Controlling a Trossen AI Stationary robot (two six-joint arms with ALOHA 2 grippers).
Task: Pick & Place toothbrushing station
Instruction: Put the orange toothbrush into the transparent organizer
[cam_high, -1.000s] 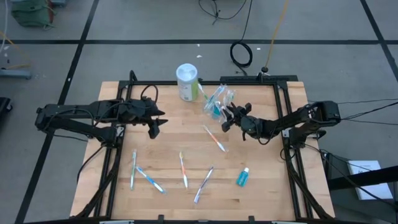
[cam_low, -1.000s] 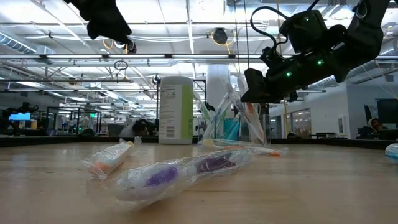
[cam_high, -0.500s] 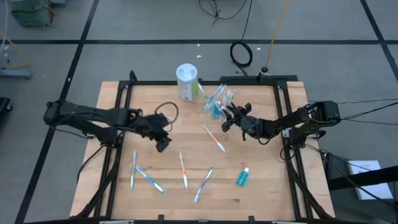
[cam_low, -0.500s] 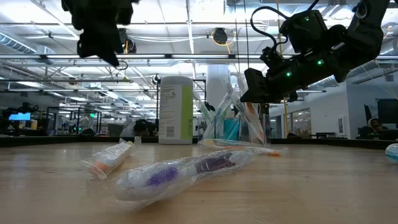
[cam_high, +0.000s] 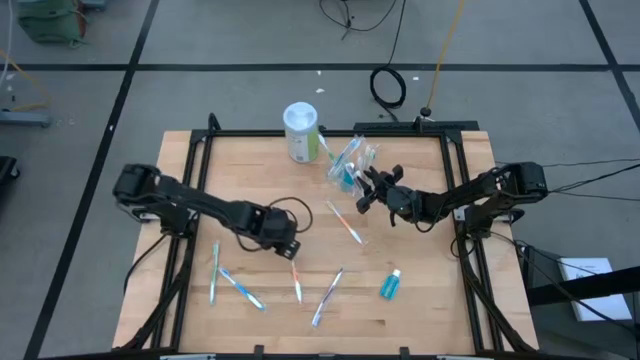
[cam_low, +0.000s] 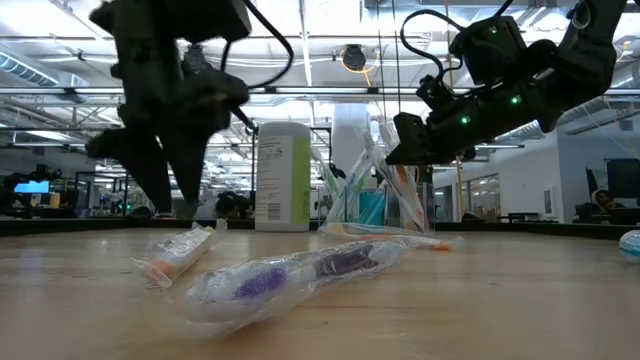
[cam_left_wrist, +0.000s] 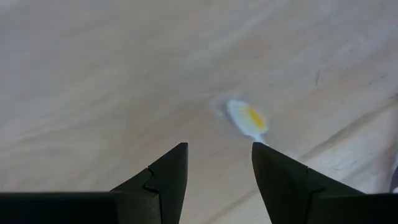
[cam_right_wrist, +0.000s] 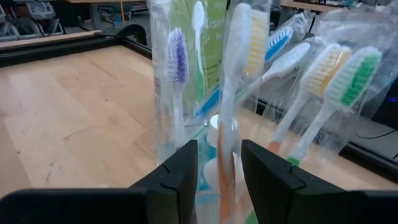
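Over the last second the left hand (cam_high: 290, 246) has swung away from the far left part of the surface (cam_high: 200, 200) toward its middle and come down low, and now it hangs just over the head end of an orange-handled toothbrush (cam_high: 296, 277) that lies toward the near edge; that reads as the start of the next pick. Its fingers stand well apart, with nothing between them, and in the left wrist view the brush's pale head with its yellow bristles (cam_left_wrist: 247, 118) lies just ahead of the gap, a little toward one finger rather than centred, so a small shift looks needed before closing. The right hand (cam_high: 366, 190) has not moved: it waits beside the clear cup (cam_high: 349, 166) near the far edge, which already holds several wrapped toothbrushes standing up, and its fingers sit partly apart around one upright wrapped brush (cam_right_wrist: 231, 93), though whether they press on it I cannot tell. Other brushes and a small blue tube (cam_high: 390, 285) lie scattered toward the near edge
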